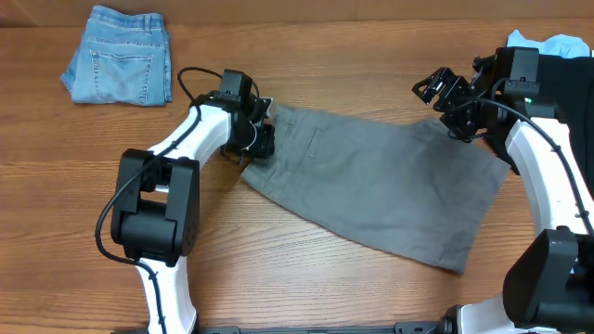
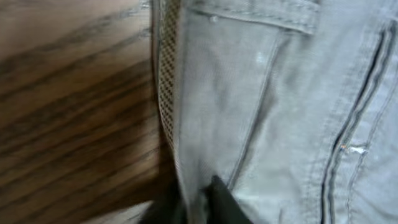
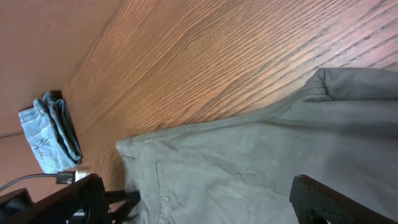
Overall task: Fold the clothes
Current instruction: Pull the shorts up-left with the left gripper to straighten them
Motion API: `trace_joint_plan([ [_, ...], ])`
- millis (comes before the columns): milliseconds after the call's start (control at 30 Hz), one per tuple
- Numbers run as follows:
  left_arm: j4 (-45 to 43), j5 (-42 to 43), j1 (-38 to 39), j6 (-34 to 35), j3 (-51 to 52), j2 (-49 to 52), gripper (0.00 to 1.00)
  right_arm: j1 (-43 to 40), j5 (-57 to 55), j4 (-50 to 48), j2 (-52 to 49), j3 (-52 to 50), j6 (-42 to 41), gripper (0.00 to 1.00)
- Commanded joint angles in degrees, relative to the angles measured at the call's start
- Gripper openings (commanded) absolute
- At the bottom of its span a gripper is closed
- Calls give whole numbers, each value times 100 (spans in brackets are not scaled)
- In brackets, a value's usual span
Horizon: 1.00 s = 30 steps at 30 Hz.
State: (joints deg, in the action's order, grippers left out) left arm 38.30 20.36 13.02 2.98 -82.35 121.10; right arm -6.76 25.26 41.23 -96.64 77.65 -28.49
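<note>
Two claws are on the job, and the grey shorts (image 1: 390,186) lie spread flat across the middle of the table (image 1: 306,288). They run on a slant, with the waistband end pointing at the far left corner and the leg hems reaching toward the right edge.

Left claw (image 1: 263,139) is down at the waistband end. On the left wrist camera its dark fingers (image 2: 217,199) sit either side of the fabric edge, pinched together on the shorts (image 2: 273,112). The waistband's woven lining shows just above them, and a welt pocket slit runs down the right of that view.

Right claw (image 1: 444,109) is over the far right corner of the shorts, raised off the cloth, and from overhead its jaws look spread apart with nothing between them. Its wrist camera catches both fingers low in the frame. The shorts (image 3: 249,168) stretch away below it, and the nearest corner is slightly rumpled.

Folded denim (image 1: 121,56) sits in the far left corner, well apart from the shorts. At the far right corner there is a light-blue garment (image 1: 557,42) on a black one (image 1: 568,79), partly hidden behind the right arm.
</note>
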Motion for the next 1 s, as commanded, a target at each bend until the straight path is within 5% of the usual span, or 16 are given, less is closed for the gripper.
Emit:
trace_joint_plan([
  [0,-2,-208,-57,210,11,138,4,-4,9,-20,52,72,-4,100],
  [367,164,-2260,-1095,1851,11,136,4,-4,9,-20,52,72,-4,100],
  [567,577,-2295,-2221,2302,11,136,4,-4,9,-20,52,72,-7,100],
  [767,824,-2190,-2581,2262,11,136,6,-4,9,-20,52,72,-4,100],
  [967,802,-2028,-2533,1513,11,136,4,-4,9,-20,52,72,-4,100],
])
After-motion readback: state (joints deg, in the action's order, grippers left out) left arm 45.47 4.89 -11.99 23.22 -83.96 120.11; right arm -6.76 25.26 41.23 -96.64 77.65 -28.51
